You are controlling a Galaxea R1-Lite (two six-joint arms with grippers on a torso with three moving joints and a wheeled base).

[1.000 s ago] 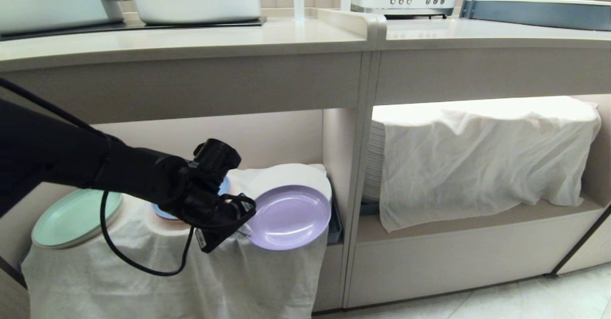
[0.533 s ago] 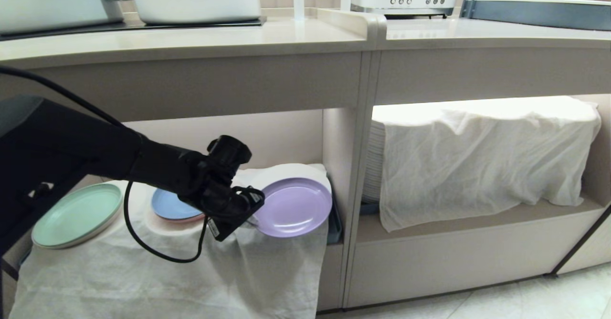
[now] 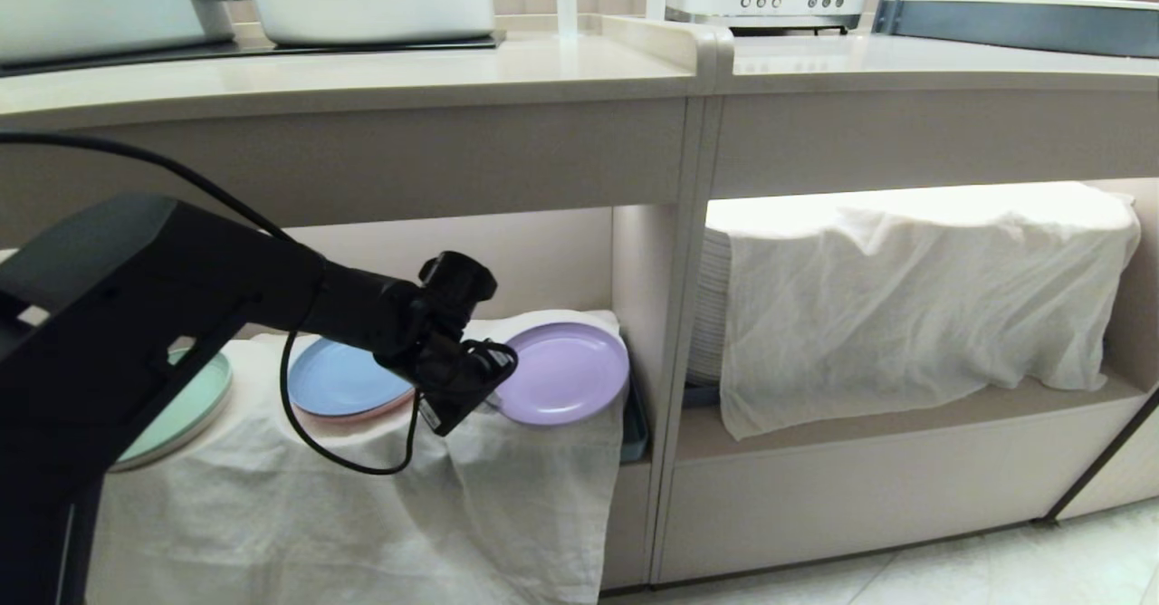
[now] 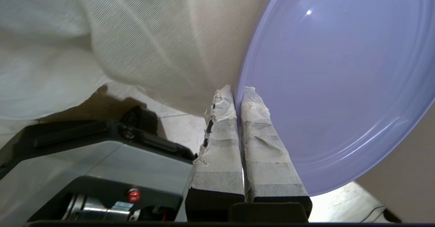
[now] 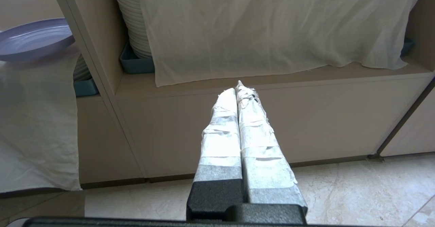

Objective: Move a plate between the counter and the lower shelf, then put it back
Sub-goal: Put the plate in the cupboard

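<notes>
Plates sit left to right in the lower shelf (image 3: 543, 252): green plate (image 3: 186, 406) at the cloth's (image 3: 362, 505) left edge, blue plate (image 3: 344, 379) mid, purple plate (image 3: 563, 372) by the divider. Left gripper (image 3: 484, 386) pinches the purple plate's left rim. Best to keep it level and set it flat before letting go; right gripper (image 5: 239, 87) parked low, fingers pressed together.

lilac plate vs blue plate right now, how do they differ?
1. The lilac plate is pinched at its rim by the left gripper; the blue plate is untouched.
2. The lilac plate sits at the right end of the cloth-draped stack, next to the divider panel; the blue plate lies to its left, on another pinkish plate.
3. Colour: lilac versus light blue.

Both are round, shallow, low-rimmed and look similar in size.
</notes>
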